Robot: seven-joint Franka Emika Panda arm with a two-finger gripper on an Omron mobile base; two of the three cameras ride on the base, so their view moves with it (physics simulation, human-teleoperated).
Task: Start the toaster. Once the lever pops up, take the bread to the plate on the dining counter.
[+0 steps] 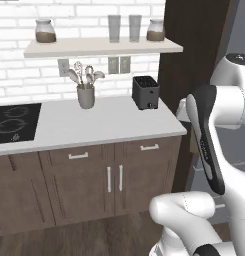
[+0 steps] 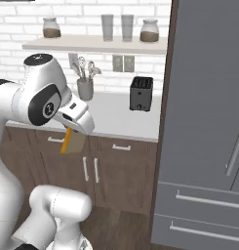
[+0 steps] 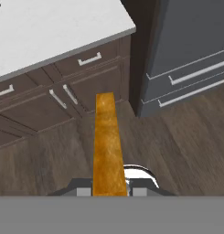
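Jaws clenched on the bread, gripping one edge; the slice is seen edge-on in the hand view, a golden-brown crust strip running away from the camera. In the right base view the bread hangs below the gripper, tilted, held in the air in front of the cabinet drawers, off the counter and clear of its front edge.

Beneath the held slice: dark wood floor, cabinet doors, and the grey drawers of the fridge to one side.

The toaster stands at the far right end of the counter against the brick wall, well apart from the gripper. No bread is visible above its slots. A grey utensil cup sits further left, a black cooktop at the left end.

Progress, judged: toasting and lifting out appear done, since the slice is in the grip and away from the toaster. Left to do: carry the bread to the plate on the dining counter, set it down, release.
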